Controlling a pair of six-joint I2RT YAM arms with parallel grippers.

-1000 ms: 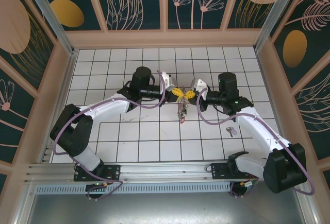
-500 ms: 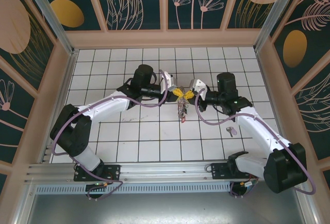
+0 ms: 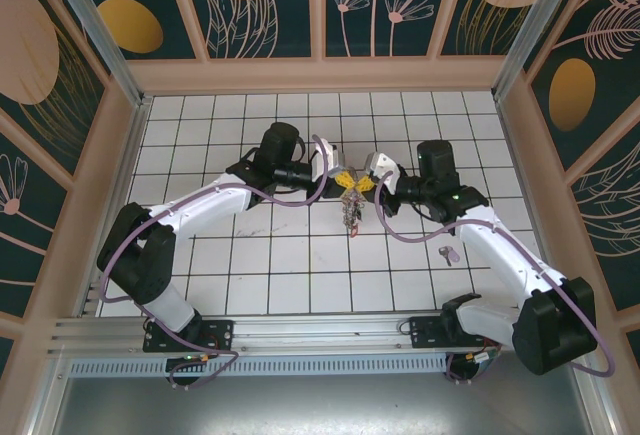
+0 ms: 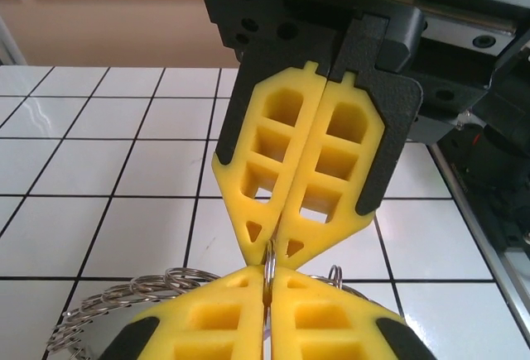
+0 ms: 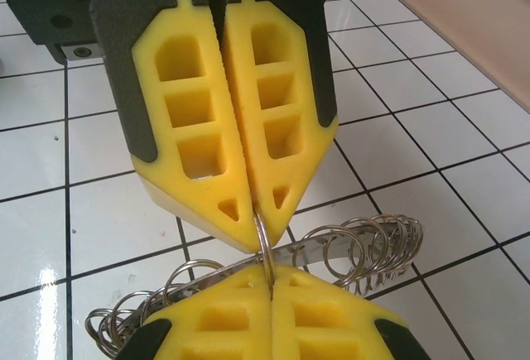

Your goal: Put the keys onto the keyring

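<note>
Many small silvery loops (image 5: 368,248) crowd the thin keyring (image 5: 262,234).

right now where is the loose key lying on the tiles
In the top view the loose key lies on the right side of the tiled floor, close beside the right arm and its white forearm.

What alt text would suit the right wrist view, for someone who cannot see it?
Two pairs of yellow jaws meet tip to tip, both shut on a thin metal ring. Behind them a bunch of small wire loops spreads to both sides, above a white tiled table.
</note>
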